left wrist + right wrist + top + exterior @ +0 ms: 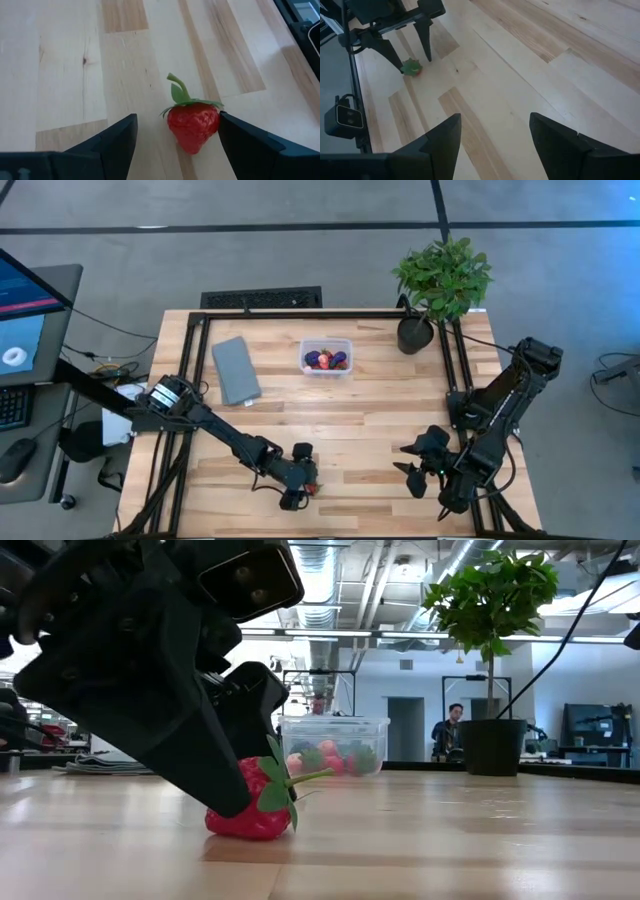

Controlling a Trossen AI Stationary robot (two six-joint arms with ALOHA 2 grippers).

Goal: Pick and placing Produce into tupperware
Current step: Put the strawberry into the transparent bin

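A red toy strawberry (pixel 192 125) with a green top lies on its side on the wooden table near its near edge (pixel 314 488). My left gripper (pixel 177 117) is open and low over the table, one finger on each side of the berry (pixel 250 812). The clear tupperware (pixel 326 358) stands toward the far edge and holds several red, pink and purple pieces (pixel 333 758). My right gripper (pixel 405 459) is open and hovers to the right of the strawberry, holding nothing (pixel 495 119). In the right wrist view the berry (pixel 411 67) shows between the left fingers. My left gripper has one finger (pixel 235 137) right against the strawberry's side (pixel 215 122), though I cannot tell whether they touch. The other finger (pixel 120 140) stands apart from the berry with a gap. The fingers slant down from the table's left, and the berry rests on the table.
A folded grey cloth (pixel 236 370) lies left of the tub. A leafy potted plant (pixel 440 280) stands at the far right corner. Black frame rails (pixel 300 313) border the table. Bare wood lies between the two grippers and the tub. A person (pixel 450 730) sits far behind.
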